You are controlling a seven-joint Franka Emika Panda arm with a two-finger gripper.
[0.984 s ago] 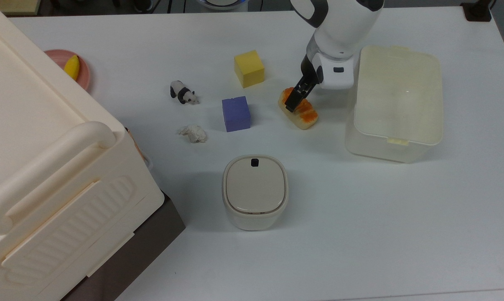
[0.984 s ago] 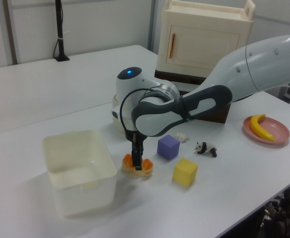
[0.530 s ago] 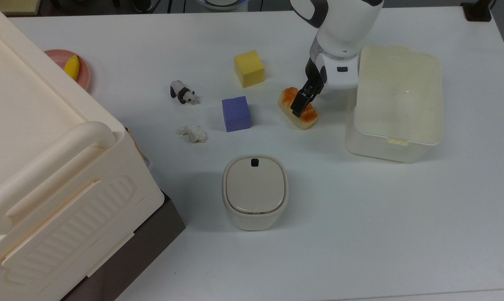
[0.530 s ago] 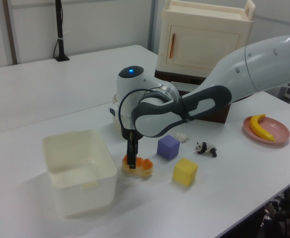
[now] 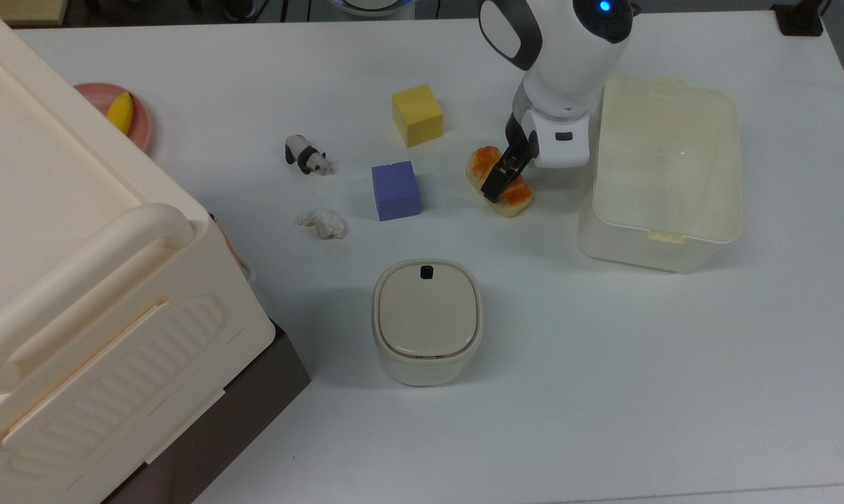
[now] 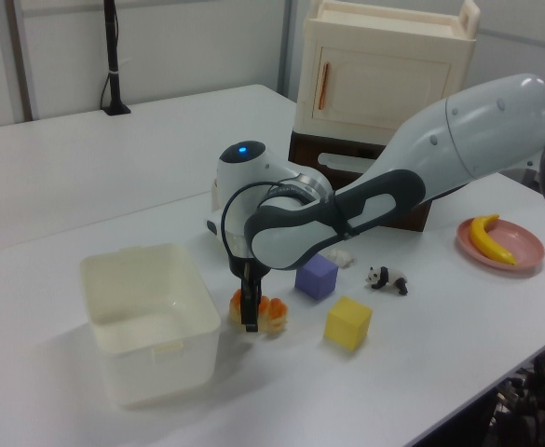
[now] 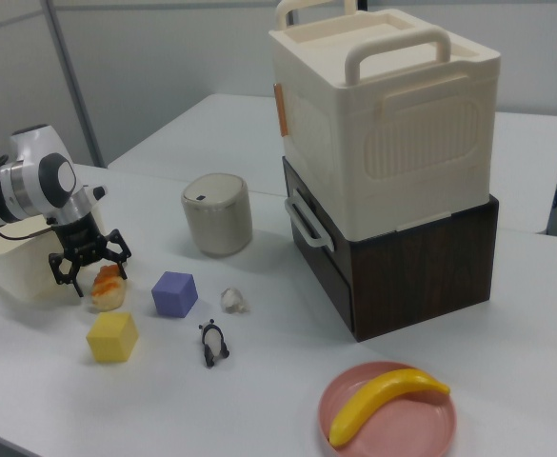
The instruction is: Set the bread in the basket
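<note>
gripper (image 7: 89, 264) spread apart astride bread (image 7: 107, 285) on table (image 5: 604, 364). basket (image 5: 663, 171) just beside, holding nothing. lidded bin (image 5: 426, 318) closed.

In the top view, the bread (image 5: 500, 183) is seen on the counter (image 5: 604, 364) just left of the basket (image 5: 663, 173), with the end effector (image 5: 499, 180) over it. Two cubes (image 5: 416, 114) and a toy panda (image 5: 307, 155) are set further left, and a lidded bin (image 5: 427, 320) is placed nearer the top view's bottom.

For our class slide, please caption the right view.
The hand straddles the bread, fingers open, beside the basket.
</note>
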